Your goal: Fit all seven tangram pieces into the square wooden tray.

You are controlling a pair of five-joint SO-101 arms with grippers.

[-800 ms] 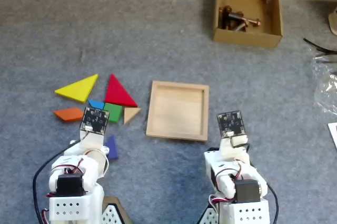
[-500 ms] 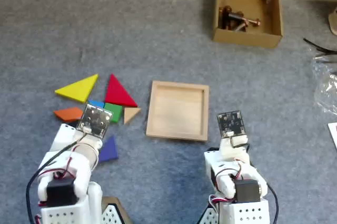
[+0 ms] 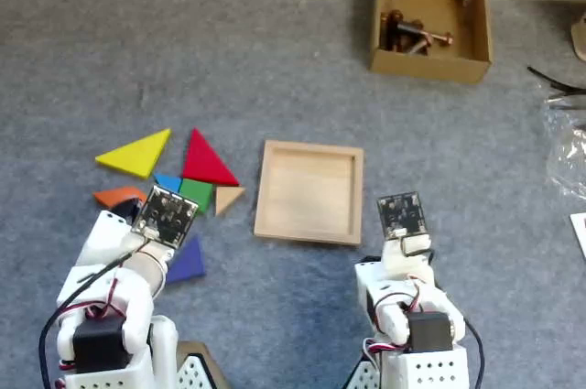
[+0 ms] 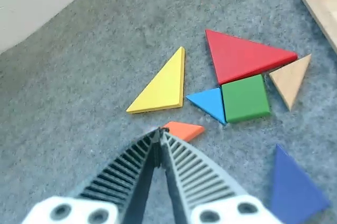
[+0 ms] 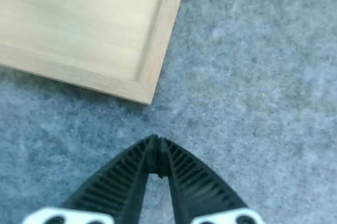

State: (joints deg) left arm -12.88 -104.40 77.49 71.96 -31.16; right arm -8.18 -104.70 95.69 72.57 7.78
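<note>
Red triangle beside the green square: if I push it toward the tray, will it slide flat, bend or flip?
The red triangle looks like a rigid, flat slab, so it probably won't bend or flip. It lies on fuzzy grey carpet, so it may drag rather than glide. It appears to touch the green square, which could shift too.

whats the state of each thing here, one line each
wooden tray, empty
yellow triangle, flat, outside tray
red triangle, flat, outside tray
green square, flat, outside tray
light blue triangle, flat, outside tray
tan triangle, flat, outside tray
orange piece, flat, outside tray
dark blue piece, flat, outside tray
left pincer, shut, empty
right pincer, shut, empty
cardboard box, open, holds small items
</note>
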